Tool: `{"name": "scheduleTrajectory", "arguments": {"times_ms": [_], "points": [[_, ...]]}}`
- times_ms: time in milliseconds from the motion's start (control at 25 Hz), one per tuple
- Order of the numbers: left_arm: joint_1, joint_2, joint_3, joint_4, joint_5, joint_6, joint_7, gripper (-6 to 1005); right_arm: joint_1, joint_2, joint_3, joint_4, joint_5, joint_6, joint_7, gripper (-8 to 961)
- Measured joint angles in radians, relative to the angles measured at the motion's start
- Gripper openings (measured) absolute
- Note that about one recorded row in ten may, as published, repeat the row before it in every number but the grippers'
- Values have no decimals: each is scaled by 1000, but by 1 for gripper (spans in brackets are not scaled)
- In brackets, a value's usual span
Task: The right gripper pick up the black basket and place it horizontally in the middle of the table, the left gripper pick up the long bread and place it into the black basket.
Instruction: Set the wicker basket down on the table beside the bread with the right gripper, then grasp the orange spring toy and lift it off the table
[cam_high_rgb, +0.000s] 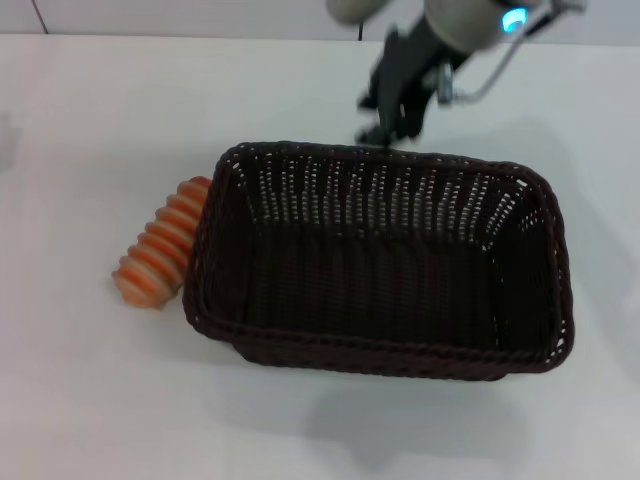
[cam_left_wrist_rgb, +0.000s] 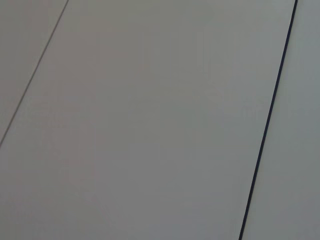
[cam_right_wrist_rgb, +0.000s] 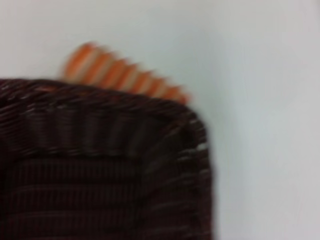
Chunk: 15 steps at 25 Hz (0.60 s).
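Note:
The black basket (cam_high_rgb: 385, 265) rests lengthwise across the middle of the white table (cam_high_rgb: 90, 400), its inside empty. The long bread (cam_high_rgb: 165, 245), orange-and-cream ridged, lies on the table against the basket's left end wall, outside it. My right gripper (cam_high_rgb: 392, 130), on the arm with the blue-lit ring (cam_high_rgb: 515, 18), hovers at the basket's far rim with its fingers apart, holding nothing. The right wrist view shows a basket corner (cam_right_wrist_rgb: 100, 165) with the bread (cam_right_wrist_rgb: 125, 75) behind it. My left gripper is out of view; the left wrist view shows only a plain grey surface.
A cable (cam_high_rgb: 490, 75) loops off the right arm above the table's far right. Bare white tabletop lies in front of the basket and to its far left. A thin dark seam (cam_left_wrist_rgb: 270, 120) crosses the grey surface in the left wrist view.

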Motion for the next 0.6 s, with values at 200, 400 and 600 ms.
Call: {"name": "scheduleTrajectory", "arguments": {"times_ms": [200,400,600], "points": [[-4,0,0,0,0,1,-19,862,-38,4,20,-191,-39,-83,25,376],[-5,3,18,-5,1,-5,-53,862,-277,8,50,-415,116,-318,-10,375],[3,22,90,-17,2,-6,-193,862,-572,10,33,-492,477,-654,-199,375]]}}
